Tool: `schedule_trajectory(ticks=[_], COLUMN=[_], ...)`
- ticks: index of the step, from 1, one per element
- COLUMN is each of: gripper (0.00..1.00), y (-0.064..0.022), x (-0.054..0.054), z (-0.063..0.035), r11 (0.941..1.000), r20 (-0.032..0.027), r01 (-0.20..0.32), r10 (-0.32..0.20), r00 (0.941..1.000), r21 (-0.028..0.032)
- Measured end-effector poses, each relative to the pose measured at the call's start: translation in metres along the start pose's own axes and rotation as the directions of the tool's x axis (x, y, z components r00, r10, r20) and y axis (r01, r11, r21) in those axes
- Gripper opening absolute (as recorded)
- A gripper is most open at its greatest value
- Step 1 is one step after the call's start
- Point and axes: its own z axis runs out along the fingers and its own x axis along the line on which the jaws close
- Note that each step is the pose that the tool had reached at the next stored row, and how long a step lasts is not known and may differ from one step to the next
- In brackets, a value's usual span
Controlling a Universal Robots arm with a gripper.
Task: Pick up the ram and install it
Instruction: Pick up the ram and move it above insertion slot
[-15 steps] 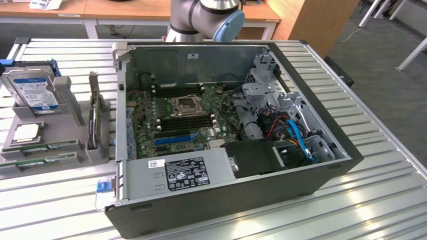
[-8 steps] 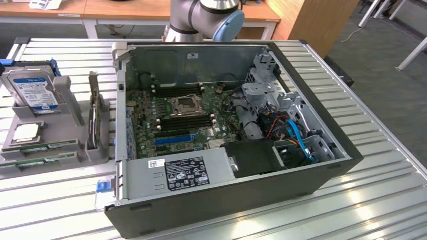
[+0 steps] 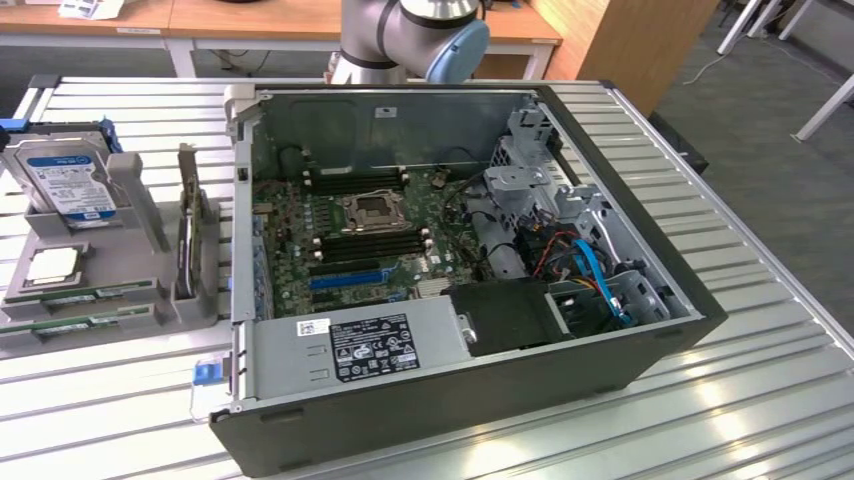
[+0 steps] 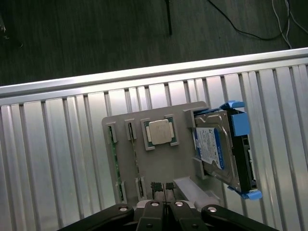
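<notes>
My gripper [image 4: 162,186]: fingers pressed together with nothing between them, hanging over one edge of the grey fixture [image 4: 166,168], near the ends of its narrow slots.
Ram [image 4: 114,161]: on edge in the outermost slot, along the fixture side farthest from the hard drive [image 4: 214,147].
Second stick [image 4: 135,156]: in the next slot, parallel, between the ram and the CPU [image 4: 160,132].
CPU: flat in its recess mid-fixture.
Hard drive: in a blue caddy at the fixture's opposite side.
Fixture: on the slatted table [image 3: 747,400], near the table edge on the exterior view's left, just beside the open computer case [image 3: 467,410].
My arm [image 3: 407,35]: at the table's far edge, behind the case.
</notes>
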Motion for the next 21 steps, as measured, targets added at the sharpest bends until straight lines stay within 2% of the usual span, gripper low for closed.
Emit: schedule_trajectory(ticks=[21], gripper=[0.1], y=[0.0], x=[0.0], z=[0.0], r11=[0.9999], r20=[-0.001], r01=[0.016], r10=[-0.016], r00=[0.9999], r21=[-0.0015])
